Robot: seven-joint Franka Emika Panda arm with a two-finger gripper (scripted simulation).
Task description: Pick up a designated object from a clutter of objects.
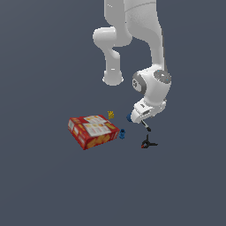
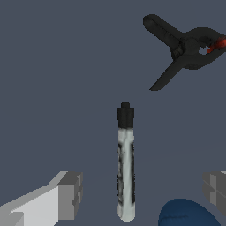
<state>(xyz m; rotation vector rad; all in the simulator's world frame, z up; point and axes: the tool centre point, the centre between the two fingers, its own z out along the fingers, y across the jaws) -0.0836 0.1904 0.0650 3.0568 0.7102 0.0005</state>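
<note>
My gripper (image 2: pixel 139 194) is spread wide, holding nothing, its fingers (image 2: pixel 70 195) flanking the white-black stick (image 2: pixel 126 163) without contact. The stick lies on the floor (black end toward the black clamp (image 2: pixel 183 50)), beside the blue ball (image 2: pixel 187 214).

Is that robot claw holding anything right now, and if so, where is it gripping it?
Nothing is held. The gripper is open, its fingers apart on either side of the white-and-black stick, not touching it.
</note>
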